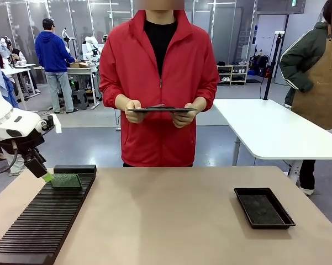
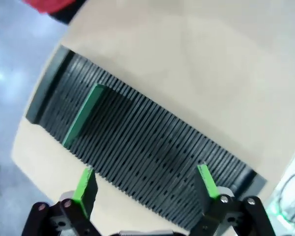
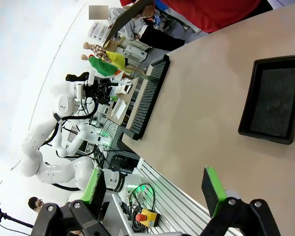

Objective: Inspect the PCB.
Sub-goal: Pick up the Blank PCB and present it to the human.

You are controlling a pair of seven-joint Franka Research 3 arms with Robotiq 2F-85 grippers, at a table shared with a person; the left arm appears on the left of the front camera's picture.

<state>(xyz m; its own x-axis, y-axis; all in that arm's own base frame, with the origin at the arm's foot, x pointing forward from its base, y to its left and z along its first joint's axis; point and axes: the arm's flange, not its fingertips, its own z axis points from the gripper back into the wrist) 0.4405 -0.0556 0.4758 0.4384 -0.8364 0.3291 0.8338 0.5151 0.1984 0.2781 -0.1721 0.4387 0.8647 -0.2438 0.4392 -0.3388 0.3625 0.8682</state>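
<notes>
The PCB is a green board standing on edge in a slot near the far end of the black slotted rack. My left gripper hovers well above the rack with its green pads still short of the board. In the left wrist view the PCB leans in the rack ahead and to the left of my left gripper, whose jaws stand open and empty. My right gripper hangs open over the table's near edge, holding nothing.
A shallow black tray lies at the right of the table; it also lies ahead of the right gripper as the tray. A person in a red jacket stands at the far side holding a dark clipboard. A white table stands behind.
</notes>
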